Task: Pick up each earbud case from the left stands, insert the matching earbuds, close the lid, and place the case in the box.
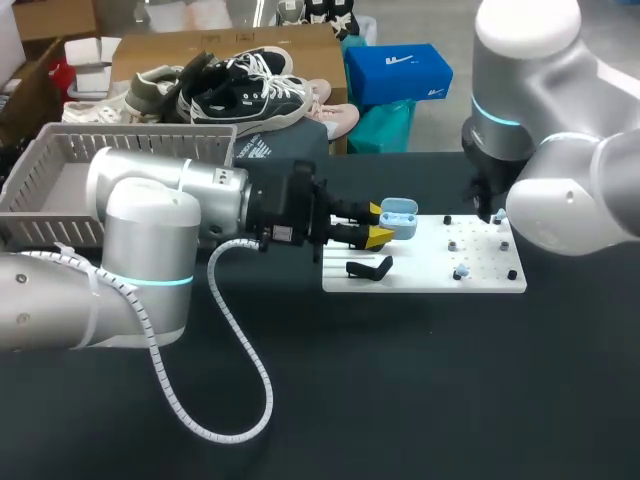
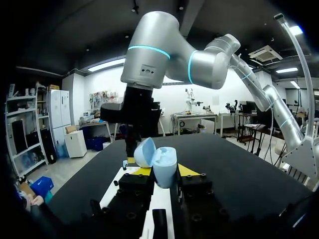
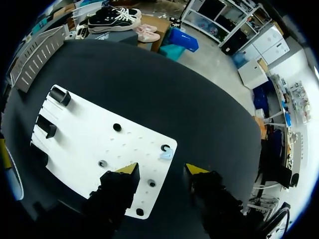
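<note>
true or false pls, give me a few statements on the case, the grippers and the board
1. The left gripper is shut on the light blue earbud case. True.
2. The case's lid is closed. False: it stands open.
3. The right gripper holds an earbud. False: its fingers are open and empty above the white board.
4. A light blue earbud sits on the white board, just ahead of the right gripper. True.
</note>
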You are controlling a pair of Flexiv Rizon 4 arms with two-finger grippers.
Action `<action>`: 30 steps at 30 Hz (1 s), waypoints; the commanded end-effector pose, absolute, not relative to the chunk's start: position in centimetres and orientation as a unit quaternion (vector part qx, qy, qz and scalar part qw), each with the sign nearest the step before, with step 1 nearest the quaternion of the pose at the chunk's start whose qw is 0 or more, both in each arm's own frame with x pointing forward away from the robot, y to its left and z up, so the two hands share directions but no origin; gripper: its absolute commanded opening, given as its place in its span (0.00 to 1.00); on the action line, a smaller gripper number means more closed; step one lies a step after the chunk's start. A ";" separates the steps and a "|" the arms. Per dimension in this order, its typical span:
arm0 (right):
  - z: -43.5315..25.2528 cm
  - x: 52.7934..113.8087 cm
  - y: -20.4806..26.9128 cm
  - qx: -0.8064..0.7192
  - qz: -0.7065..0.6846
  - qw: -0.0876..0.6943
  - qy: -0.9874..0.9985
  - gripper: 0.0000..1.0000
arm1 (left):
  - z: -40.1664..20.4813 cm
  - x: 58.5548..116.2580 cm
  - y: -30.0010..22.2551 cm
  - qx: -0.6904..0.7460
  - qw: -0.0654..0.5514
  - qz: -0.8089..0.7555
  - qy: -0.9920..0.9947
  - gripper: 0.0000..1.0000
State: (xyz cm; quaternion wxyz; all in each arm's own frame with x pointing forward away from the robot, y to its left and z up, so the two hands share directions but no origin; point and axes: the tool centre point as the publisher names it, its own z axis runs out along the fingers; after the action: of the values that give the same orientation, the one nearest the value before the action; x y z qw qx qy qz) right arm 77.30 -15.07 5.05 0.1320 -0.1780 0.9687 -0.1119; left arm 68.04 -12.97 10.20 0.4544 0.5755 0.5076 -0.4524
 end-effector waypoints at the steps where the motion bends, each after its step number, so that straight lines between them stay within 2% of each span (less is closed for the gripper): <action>1: 4.7 77.5 -15.3 -0.174 -0.112 0.129 0.970 0.49 | 10.1 68.0 -13.0 0.575 0.456 -0.452 0.507 0.00; 10: 3.9 77.6 -15.2 -0.174 -0.106 0.119 0.972 0.48 | 10.1 68.0 -13.0 0.575 0.456 -0.452 0.507 0.00; 13: 3.7 77.7 -15.3 -0.174 -0.107 0.117 0.972 0.43 | 10.1 68.0 -13.0 0.575 0.456 -0.452 0.507 0.00; 17: 3.4 78.0 -15.3 -0.174 -0.109 0.115 0.972 0.47 | 10.1 68.0 -13.0 0.575 0.456 -0.452 0.507 0.00; 21: 3.3 78.2 -15.4 -0.173 -0.109 0.113 0.972 0.47 | 10.1 68.0 -13.0 0.575 0.456 -0.452 0.507 0.00; 26: 2.9 78.6 -15.6 -0.171 -0.108 0.108 0.973 0.39 | 10.1 68.0 -13.0 0.575 0.456 -0.452 0.507 0.00; 30: 2.7 78.7 -15.7 -0.170 -0.108 0.107 0.974 0.44 | 10.1 68.0 -13.0 0.575 0.456 -0.452 0.507 0.00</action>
State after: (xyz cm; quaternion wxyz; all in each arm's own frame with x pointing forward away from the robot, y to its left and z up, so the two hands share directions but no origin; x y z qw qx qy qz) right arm 78.41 -15.82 2.78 0.1094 -0.1717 0.9733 -0.1064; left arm 68.04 -12.97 10.20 0.4544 0.5755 0.5076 -0.4524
